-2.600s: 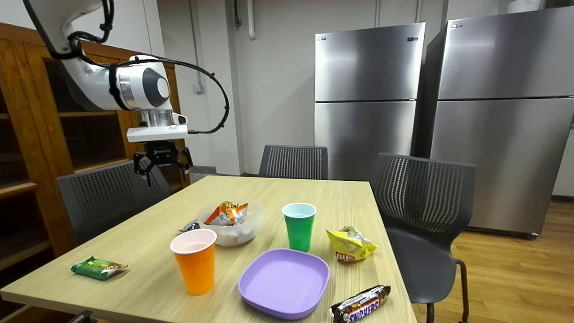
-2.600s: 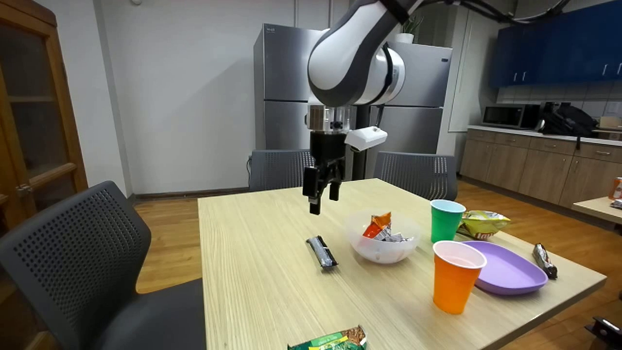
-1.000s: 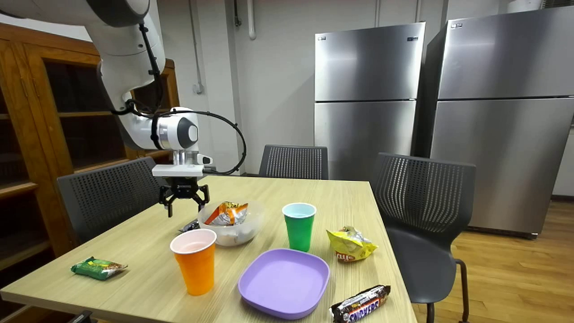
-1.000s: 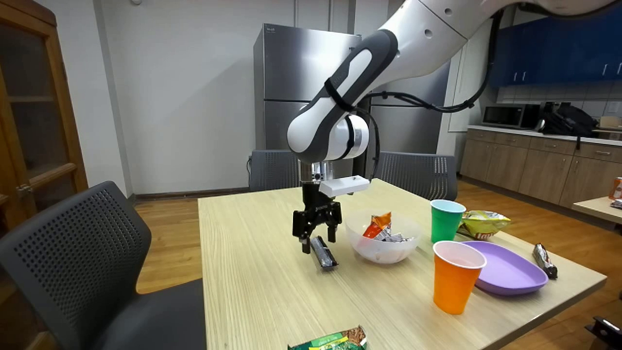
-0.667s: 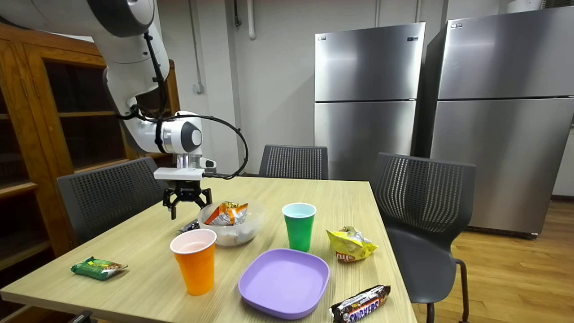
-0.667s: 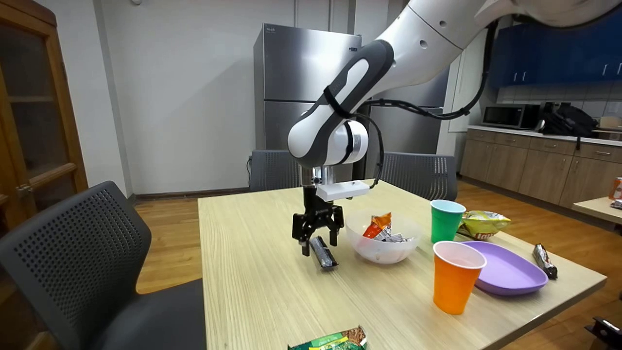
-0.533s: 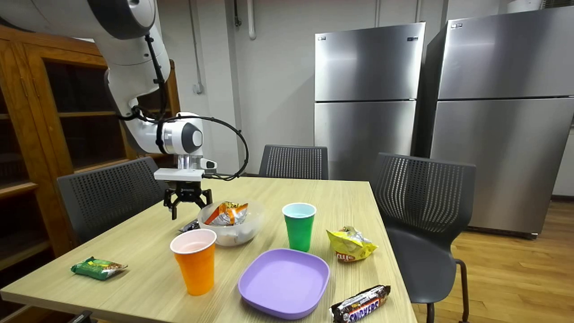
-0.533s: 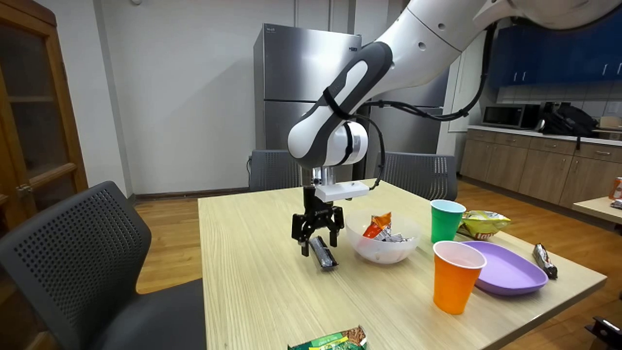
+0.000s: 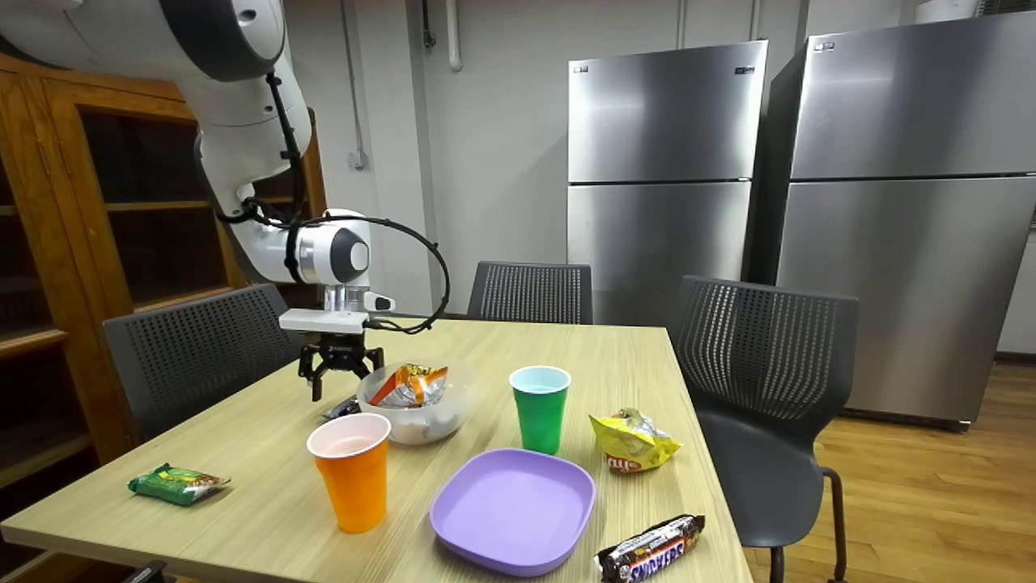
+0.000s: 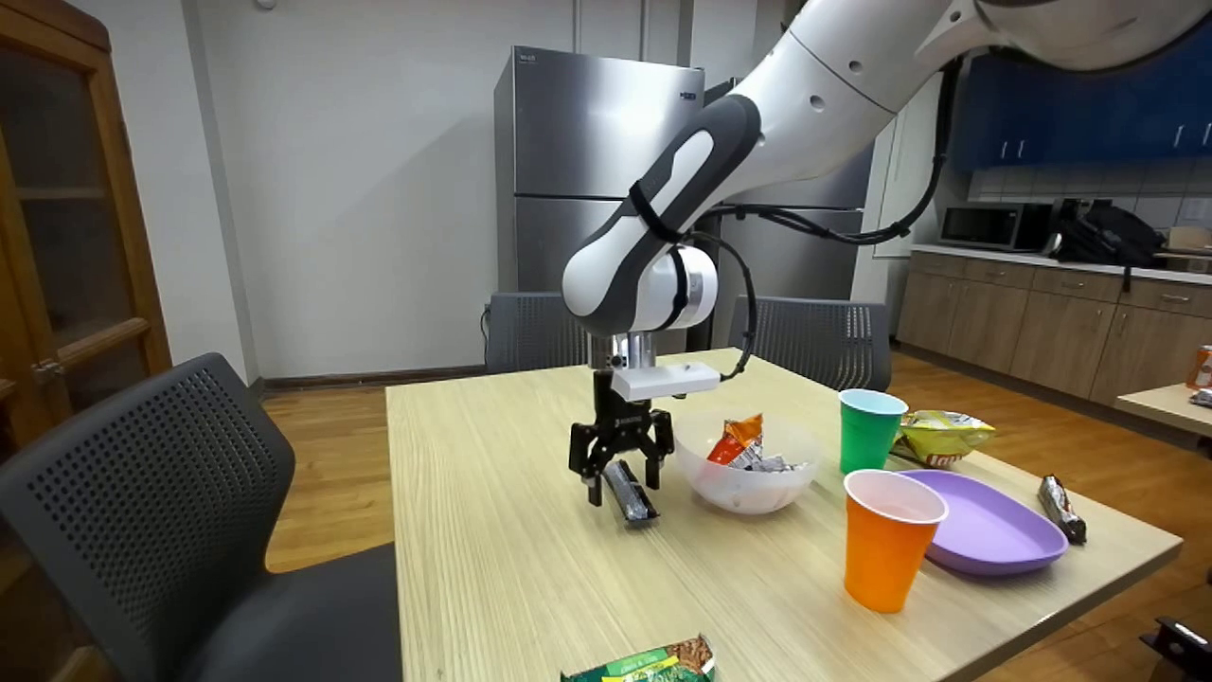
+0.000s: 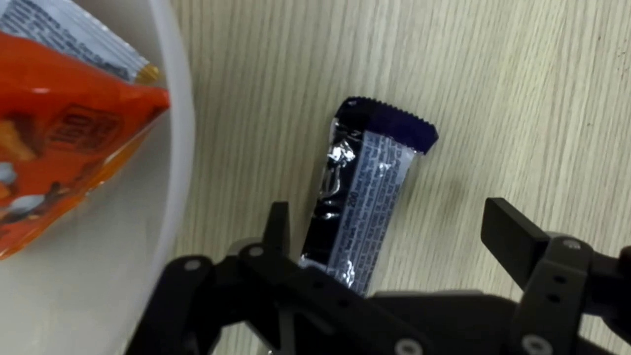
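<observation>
Lying below the wide-parted fingers point(image 11: 515, 241), the wrapped bar point(image 11: 362, 197) is framed between them beside the bowl point(image 11: 181, 123), its long axis set roughly square to their span.

Your pale, wood-grained counter point(image 10: 492, 530) carries a slim black-and-grey glossy-wrapped bar point(image 11: 362, 197), lying just beside a round, translucent white plastic bowl point(image 10: 743, 494). You also have an upright orange plastic cup point(image 9: 356, 487), an upright green plastic cup point(image 9: 541, 419), a purple rounded-square plate point(image 9: 514, 510), a crumpled yellow chip bag point(image 9: 635, 443), a brown-wrapped Snickers bar point(image 9: 651, 551) near the plate, and a small green snack packet point(image 9: 175, 484) well apart from the bowl.
</observation>
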`<state>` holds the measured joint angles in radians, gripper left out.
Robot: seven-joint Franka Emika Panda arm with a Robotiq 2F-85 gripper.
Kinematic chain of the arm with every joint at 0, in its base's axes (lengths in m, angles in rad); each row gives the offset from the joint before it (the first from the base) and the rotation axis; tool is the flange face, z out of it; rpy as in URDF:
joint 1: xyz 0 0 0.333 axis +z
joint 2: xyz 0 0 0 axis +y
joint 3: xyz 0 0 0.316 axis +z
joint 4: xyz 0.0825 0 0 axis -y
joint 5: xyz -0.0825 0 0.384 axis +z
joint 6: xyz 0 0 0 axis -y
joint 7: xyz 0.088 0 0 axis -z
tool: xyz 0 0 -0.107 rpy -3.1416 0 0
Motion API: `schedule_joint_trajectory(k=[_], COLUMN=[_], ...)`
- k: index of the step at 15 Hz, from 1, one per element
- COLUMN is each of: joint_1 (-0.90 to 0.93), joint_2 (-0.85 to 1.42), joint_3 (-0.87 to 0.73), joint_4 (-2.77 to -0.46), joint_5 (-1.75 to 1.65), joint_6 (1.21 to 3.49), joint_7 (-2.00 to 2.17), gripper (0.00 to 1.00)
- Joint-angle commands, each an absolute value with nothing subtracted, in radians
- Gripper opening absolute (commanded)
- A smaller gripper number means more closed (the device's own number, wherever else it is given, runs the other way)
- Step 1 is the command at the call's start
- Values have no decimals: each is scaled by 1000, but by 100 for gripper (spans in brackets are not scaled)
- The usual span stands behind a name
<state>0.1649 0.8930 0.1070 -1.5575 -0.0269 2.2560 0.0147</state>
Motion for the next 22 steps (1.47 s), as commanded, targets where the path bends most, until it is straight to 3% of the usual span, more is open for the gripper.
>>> schedule_joint_trajectory(k=[1, 12, 13, 14, 16, 22], joint_1=[176, 176, 177, 178, 179, 183], joint_2=[905, 905, 905, 905, 904, 901], joint_3=[92, 93, 93, 92, 92, 90], joint_4=[-1529, -1534, -1534, -1535, -1537, -1539], joint_5=[-16, -18, -19, -19, -21, -23], joint_6=[2238, 2239, 2240, 2240, 2242, 2242], joint_7=[55, 57, 57, 58, 58, 59], gripper=[100, 100, 96, 72, 65, 18])
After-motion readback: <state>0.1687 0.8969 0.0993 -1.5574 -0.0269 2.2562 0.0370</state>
